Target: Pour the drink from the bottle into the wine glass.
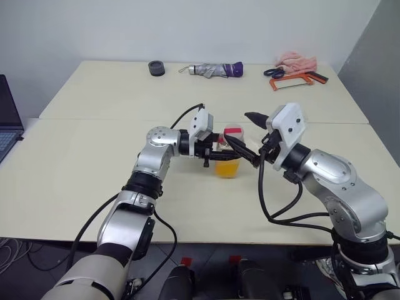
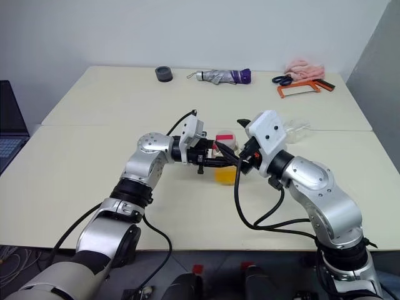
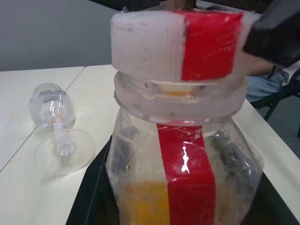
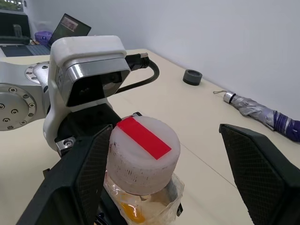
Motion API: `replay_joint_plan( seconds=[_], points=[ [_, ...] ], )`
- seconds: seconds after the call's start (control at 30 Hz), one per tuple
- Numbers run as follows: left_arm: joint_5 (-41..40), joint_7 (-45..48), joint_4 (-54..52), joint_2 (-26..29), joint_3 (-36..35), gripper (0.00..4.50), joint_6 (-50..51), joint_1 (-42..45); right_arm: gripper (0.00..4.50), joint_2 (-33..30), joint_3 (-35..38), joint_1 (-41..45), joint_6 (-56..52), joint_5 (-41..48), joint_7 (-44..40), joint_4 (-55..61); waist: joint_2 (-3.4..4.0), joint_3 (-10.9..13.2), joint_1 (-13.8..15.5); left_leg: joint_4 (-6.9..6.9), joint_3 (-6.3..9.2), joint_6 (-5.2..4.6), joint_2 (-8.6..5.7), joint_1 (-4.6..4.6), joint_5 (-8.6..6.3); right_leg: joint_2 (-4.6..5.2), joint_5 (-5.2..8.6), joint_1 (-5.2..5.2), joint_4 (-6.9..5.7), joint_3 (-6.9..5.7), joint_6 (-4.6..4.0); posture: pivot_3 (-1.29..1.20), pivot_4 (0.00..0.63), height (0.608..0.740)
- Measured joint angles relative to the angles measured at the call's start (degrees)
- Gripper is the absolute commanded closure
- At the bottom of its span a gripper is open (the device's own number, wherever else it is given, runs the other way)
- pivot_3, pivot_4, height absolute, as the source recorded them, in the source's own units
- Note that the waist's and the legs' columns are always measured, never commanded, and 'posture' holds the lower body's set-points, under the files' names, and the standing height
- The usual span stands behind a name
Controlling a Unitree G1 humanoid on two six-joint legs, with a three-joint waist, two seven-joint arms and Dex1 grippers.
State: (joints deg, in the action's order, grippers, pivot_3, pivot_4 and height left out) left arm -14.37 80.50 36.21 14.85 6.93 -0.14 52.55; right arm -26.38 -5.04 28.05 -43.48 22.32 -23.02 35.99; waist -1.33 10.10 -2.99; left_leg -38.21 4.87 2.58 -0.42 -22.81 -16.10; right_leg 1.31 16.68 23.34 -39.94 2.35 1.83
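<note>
Bottle (image 1: 228,159) — half-hidden by left tool (image 1: 215,152)

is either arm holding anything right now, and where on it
The left end effector grips the bottle around its body, below the cap. The right end effector stands open around the cap, holding nothing.

Wine glass (image 3: 55,126) right of bottle (image 1: 228,156)

Pale tables (image 1: 81,162) against plain white wall (image 1: 187,25)
</note>
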Motion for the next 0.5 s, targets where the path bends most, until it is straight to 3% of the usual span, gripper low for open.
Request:
replay_joint_plan(
  seconds=[0.5],
  points=[
    [0.0,0.1,0.0,0.0,0.0,2.78,0.0,0.0,0.63,1.6,2.9,-0.4,-5.9,7.6,-0.3,-0.3,0.00,0.0,0.0,0.00,0.01,0.00,0.00,0.00,0.00,0.00,0.00,0.00,0.00,0.00,0.00,0.00,0.150,0.740]
  ],
)
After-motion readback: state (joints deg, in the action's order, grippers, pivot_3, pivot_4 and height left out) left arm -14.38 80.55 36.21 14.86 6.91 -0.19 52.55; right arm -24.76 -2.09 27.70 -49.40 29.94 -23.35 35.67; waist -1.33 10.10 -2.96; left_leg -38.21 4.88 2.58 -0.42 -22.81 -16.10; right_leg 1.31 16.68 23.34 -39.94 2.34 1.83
